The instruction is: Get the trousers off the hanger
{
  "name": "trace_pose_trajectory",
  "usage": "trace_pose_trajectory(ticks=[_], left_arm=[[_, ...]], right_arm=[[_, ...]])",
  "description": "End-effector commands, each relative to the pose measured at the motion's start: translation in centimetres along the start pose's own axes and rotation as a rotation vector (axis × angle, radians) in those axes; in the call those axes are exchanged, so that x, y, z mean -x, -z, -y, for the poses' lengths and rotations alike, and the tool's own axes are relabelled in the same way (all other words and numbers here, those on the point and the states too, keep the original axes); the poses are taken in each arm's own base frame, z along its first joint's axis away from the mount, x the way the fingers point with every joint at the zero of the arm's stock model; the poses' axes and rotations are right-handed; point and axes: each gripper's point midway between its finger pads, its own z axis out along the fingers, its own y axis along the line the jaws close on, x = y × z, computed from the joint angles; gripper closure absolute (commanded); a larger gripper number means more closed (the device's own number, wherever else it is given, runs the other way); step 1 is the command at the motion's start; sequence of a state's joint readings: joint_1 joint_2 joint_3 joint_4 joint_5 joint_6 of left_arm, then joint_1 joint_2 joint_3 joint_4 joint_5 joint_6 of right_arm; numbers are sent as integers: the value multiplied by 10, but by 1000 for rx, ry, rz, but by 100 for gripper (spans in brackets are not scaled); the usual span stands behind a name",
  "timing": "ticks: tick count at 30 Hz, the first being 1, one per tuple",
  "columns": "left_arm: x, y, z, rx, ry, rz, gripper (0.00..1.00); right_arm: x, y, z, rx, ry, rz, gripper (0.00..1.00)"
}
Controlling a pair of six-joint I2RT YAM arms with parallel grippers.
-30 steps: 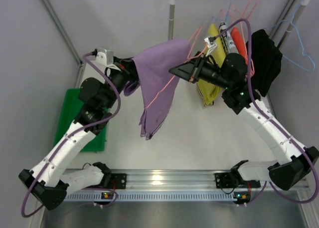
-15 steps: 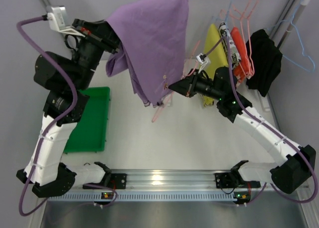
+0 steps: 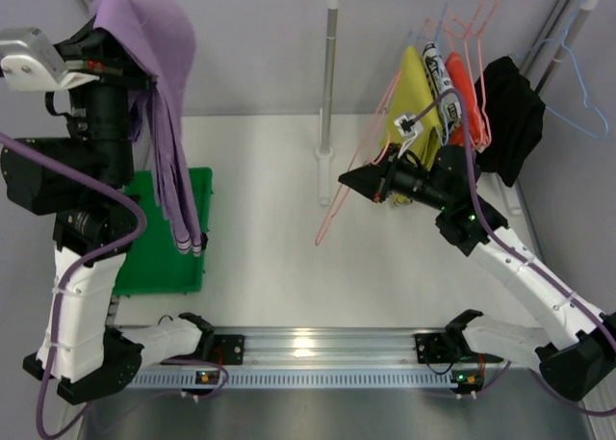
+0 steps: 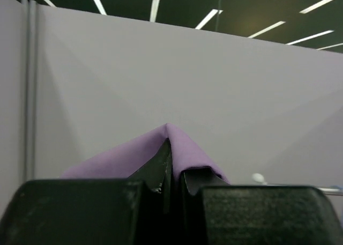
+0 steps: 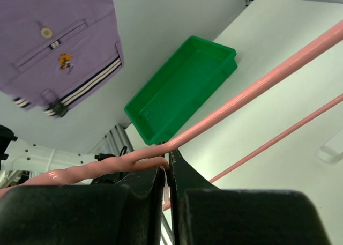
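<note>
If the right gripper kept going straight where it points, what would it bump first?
Probably the green plastic tray, which sits ahead of the right gripper in its wrist view. The hanging lilac cloth trousers are off to one side; depth is hard to judge.

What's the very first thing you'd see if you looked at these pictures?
The big purple trousers catch the eye first, dangling high on the left from the left pincer, over the green tray. Next comes the bare pink hanger, pinched in the right pincer out over the middle of the table.
</note>
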State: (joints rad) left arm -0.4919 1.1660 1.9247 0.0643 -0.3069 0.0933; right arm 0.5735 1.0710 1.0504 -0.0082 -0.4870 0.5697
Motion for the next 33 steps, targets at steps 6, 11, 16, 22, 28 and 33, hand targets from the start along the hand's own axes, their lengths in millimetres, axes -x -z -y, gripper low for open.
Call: trace_pose_trajectory(ticks=[6, 11, 16, 22, 28, 33], left_arm=[[30, 58, -73, 211, -486, 88, 100], [-6, 93, -111, 318, -655, -13, 100], [-10, 119, -136, 408, -749, -59, 100], [-8, 142, -159, 501, -874, -122, 100], [-15, 163, -185, 622, -1011, -220, 100], [-12, 174, -201, 719, -1159, -267, 100]], right_arm=[[1, 15, -13, 20, 53, 8, 100], [-1, 16, -13, 20, 59, -5, 100], [-4, 15, -12, 23, 54, -17, 100], [-5, 10, -13, 38, 29, -32, 100], [-2, 6, -13, 37, 34, -38, 100], [-2, 1, -10, 31, 24, -48, 100]])
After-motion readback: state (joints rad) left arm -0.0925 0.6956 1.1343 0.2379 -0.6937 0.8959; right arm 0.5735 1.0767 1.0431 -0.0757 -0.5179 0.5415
